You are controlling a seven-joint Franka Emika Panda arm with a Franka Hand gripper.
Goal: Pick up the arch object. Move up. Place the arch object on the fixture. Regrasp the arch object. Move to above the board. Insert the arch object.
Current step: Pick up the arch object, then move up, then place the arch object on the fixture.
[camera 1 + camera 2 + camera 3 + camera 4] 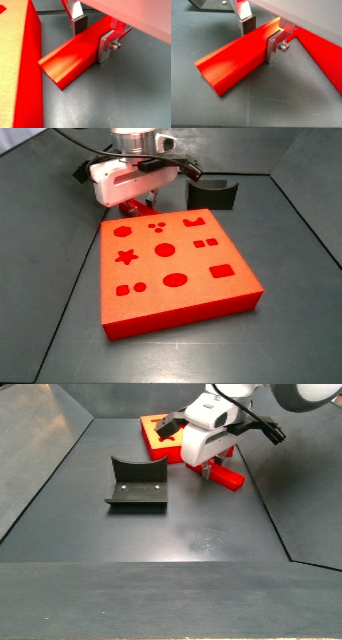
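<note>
Pincer is down at the desk beside the big orange-red board, fingers straddling the slim red arch bar. Off-centre grip, so it might tilt when lifted.

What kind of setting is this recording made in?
Probably a lab test cell for robot insertion tasks: a dark floor with sloped grey walls, a red board with shaped cut-outs, a dark fixture, and the gripper low on the floor, astride the arch object.
</note>
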